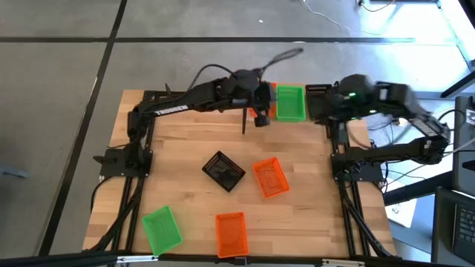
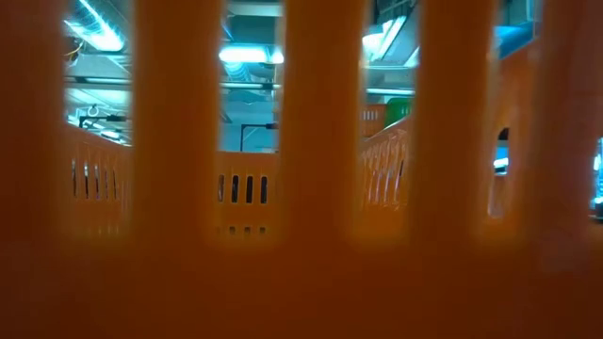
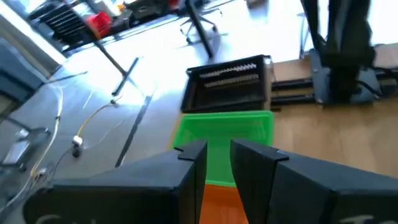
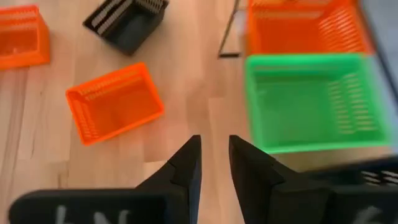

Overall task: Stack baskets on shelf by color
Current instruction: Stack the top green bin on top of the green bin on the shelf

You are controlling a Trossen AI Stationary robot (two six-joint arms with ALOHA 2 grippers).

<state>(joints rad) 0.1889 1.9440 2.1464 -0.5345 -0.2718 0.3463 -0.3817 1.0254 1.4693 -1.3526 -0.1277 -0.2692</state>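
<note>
1. High view: three baskets in a row on the shelf [image 4: 311, 158] at the table's far edge. Shelved orange basket [image 4: 305, 28] on the left arm's side, shelved green basket [image 1: 290, 104] in the middle, shelved black basket [image 1: 318, 100] on the right arm's side. Neighbours just beside one another.
2. Same view, on the wooden table [image 1: 178, 141]: loose black basket [image 1: 223, 171] near the middle, turned at an angle. Tilted orange basket [image 1: 271, 178] just beside it towards the right arm.
3. Along the table's near edge: loose green basket [image 1: 161, 230] towards the left arm's side and near orange basket [image 1: 231, 233] about midway, well apart from the shelf.
4. Left gripper [image 3: 217, 149] reached across to the shelf, above the shelved orange basket and next to the shelved green one. Fingers a narrow gap apart with nothing between them.
5. Right gripper [image 4: 214, 146] over the shelf's other end, by the shelved black basket, aimed down at the wood beside the shelved green basket. Fingers likewise a narrow gap apart, holding nothing.
6. Right wrist view: tilted orange basket, loose black basket and near orange basket all lying open side up on the table, apart from each other.
7. Low view: orange mesh wall [image 2: 301, 282] right at the lens, filling nearly the whole picture. More orange mesh and a bit of green glimpsed through its slots.
</note>
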